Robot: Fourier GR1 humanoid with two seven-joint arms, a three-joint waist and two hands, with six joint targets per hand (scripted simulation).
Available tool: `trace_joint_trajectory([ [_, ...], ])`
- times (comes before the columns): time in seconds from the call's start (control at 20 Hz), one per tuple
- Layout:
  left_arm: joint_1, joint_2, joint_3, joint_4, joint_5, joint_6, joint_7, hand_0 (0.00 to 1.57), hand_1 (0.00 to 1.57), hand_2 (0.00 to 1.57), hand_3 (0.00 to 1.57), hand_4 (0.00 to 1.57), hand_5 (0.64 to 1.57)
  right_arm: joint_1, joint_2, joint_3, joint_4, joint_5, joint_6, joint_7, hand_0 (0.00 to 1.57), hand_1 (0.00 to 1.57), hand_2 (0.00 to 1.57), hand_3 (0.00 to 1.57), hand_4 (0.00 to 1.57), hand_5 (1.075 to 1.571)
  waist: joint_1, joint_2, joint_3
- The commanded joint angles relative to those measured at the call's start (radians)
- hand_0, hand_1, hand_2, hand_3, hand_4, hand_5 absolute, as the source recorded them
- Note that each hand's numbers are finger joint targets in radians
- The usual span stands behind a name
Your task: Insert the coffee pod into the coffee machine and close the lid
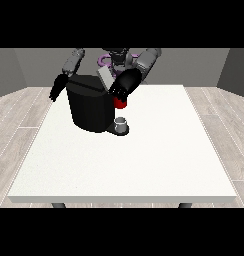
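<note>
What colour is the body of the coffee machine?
Black; the machine shows best in the front view.

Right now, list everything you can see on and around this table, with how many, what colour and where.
table: one, white, fills the middle of the view, on dark legs.
coffee machine: one, black, far left part of the table, in front of the robot.
lid: one, grey, tilted up at the machine's top.
red thing at the machine: one, red, at the machine's right side, just under the hand.
grey cup: one, grey, on the machine's dark base below the red thing.
floor: pale wood planks, around the table.
hand at the view's right: one, black, at the machine's top right, above the red thing.
hand at the view's left: one, black, hanging beside the machine's left edge.
</note>
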Motion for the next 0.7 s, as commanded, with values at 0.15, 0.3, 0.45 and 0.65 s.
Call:
trace_joint_trajectory([
  [0.15,-0.028,0.039,0.006,0.008,-0.026,0.052,-0.034,1.22,1.22,1.17,0.89,0.00,1.571,0.001,0.016,0.024,-0.018,0.025,-0.019,-0.009,0.00,0.00,0.00,0.00,0.07,1.571,-0.020,0.038,-0.0022],
  [0.3,0.003,0.027,-0.021,0.009,-0.050,0.049,-0.043,1.04,1.04,1.05,0.74,0.00,1.571,0.020,-0.002,0.022,-0.016,0.021,0.002,0.012,0.00,0.00,0.00,0.00,0.15,1.571,-0.020,0.002,-0.0022],
  [0.45,-0.031,0.046,-0.027,-0.006,-0.062,0.048,-0.067,0.81,0.81,0.91,0.66,0.00,1.571,-0.039,-0.015,-0.009,0.005,0.017,-0.013,0.022,0.00,0.00,0.00,0.00,0.19,1.571,0.003,0.040,-0.0021],
  [0.65,-0.018,0.028,-0.039,-0.015,-0.090,0.094,-0.040,0.00,0.00,0.67,0.54,0.00,1.571,-0.033,-0.008,0.002,0.012,0.041,-0.035,0.002,0.00,0.00,0.00,0.00,0.09,1.571,0.014,0.052,-0.0020],
])
